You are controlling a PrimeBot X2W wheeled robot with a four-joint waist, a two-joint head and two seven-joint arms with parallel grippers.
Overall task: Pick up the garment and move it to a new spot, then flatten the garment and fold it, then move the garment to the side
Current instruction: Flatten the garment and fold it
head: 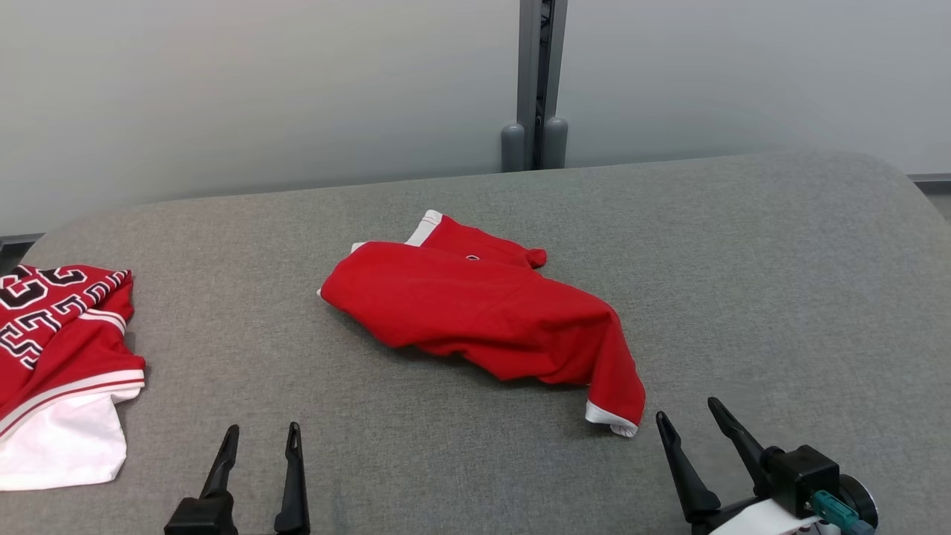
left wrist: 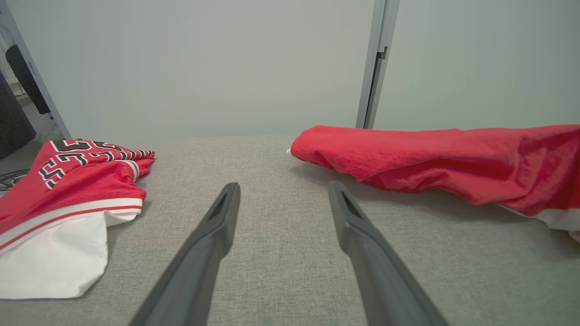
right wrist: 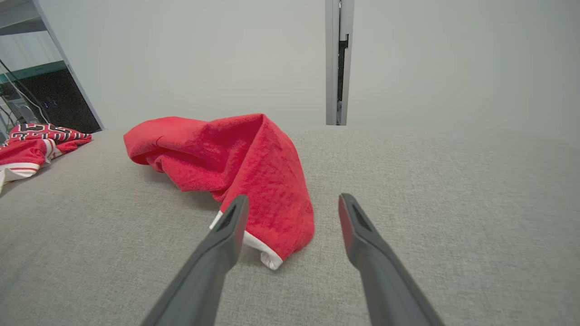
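The red garment (head: 483, 319) sits crumpled in the middle of the head view on the grey fabric-topped table (head: 780, 282). It's a lumpy diagonal heap running from upper left down to lower right. A white-trimmed cuff (head: 611, 418) pokes out at the lower right end, and there's more white trim at the upper left end. Nothing is touching it yet.

The left pincer (head: 263, 429) is at the bottom of the frame, left of centre, with its fingers spread and empty, well apart from the cloth. The right pincer (head: 686, 410) is at the lower right, also wide open and holding nothing, just beside that cuff. In the right wrist view the cuff lies by the tip of the left finger, not centred in the gap.

There's also a second jersey (head: 59, 357), red and white with block lettering, at the left edge of the frame. It looks parked there, so I'd guess it's not the target.

The pickup hasn't started, so here's how I'd go about it:
- **Right pincer:** shift it a touch toward the cuff so the cloth sits properly between the fingers. Then take a decent bite past the white trim, since the very edge will probably slip.
- **Left pincer:** go for the near edge of the heap or the upper left trim, so the garment lifts from two points and starts to open out.
- **Approach:** come in low but gently. The table cover looks soft and the fingers could snag in it.
- **Drop spot:** set it down well clear of the jersey, with room to spread it flat.
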